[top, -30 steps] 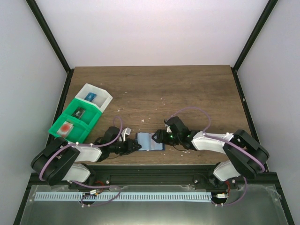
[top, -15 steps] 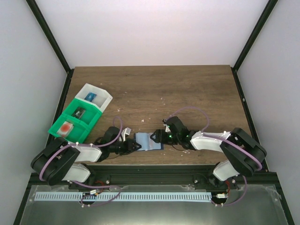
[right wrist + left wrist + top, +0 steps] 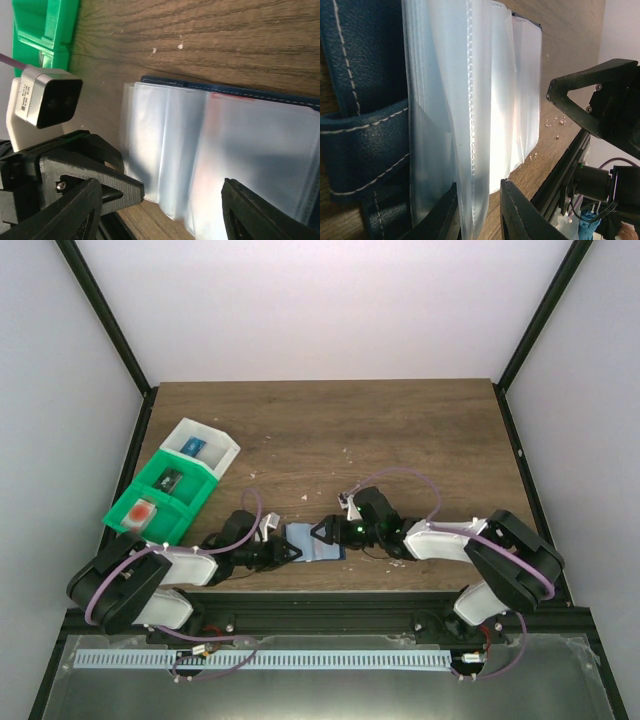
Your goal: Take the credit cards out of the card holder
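Card holder (image 3: 303, 543) is laid open near the table's (image 3: 420, 430) near edge, boxed in from left and right. The left gripper (image 3: 479, 189) is nearly closed around the clear sleeves' (image 3: 470, 100) edge, though a real pinch can't be confirmed. The right gripper (image 3: 322, 533) is spread wide over the sleeves, where the credit cards (image 3: 225, 150) are only faintly made out. With a weak hold, the holder could get dragged or the sleeves crumpled. Compared with a second ago, the right gripper has been moved left over the holder.
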Motion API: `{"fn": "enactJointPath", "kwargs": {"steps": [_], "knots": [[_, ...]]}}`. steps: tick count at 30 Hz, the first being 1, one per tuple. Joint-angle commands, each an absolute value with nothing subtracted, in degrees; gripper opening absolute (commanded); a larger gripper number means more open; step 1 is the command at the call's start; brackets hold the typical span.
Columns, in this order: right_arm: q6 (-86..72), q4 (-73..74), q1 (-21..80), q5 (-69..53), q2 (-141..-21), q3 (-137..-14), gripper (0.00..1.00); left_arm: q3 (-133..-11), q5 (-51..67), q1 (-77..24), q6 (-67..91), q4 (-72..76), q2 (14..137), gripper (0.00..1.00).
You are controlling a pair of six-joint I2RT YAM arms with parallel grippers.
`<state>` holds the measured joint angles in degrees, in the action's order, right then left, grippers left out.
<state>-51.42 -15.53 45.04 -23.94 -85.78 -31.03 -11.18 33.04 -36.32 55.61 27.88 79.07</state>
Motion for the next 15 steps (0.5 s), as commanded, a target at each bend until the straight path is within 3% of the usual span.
{"fn": "enactJointPath", "kwargs": {"steps": [1, 8, 15], "knots": [[-52.3, -17.9, 45.4, -26.3, -83.9, -32.2, 0.67, -10.8, 32.6, -36.7, 56.0, 29.5, 79.6, 0.22], [-47.7, -4.5, 45.4, -13.9, -79.3, -33.3, 0.67, -10.8, 32.4, -37.0, 56.1, 29.2, 79.3, 0.22], [-48.0, -4.1, 45.4, -12.3, -79.3, -31.8, 0.67, -10.7, 32.2, -37.0, 56.0, 29.3, 79.4, 0.22]]}}
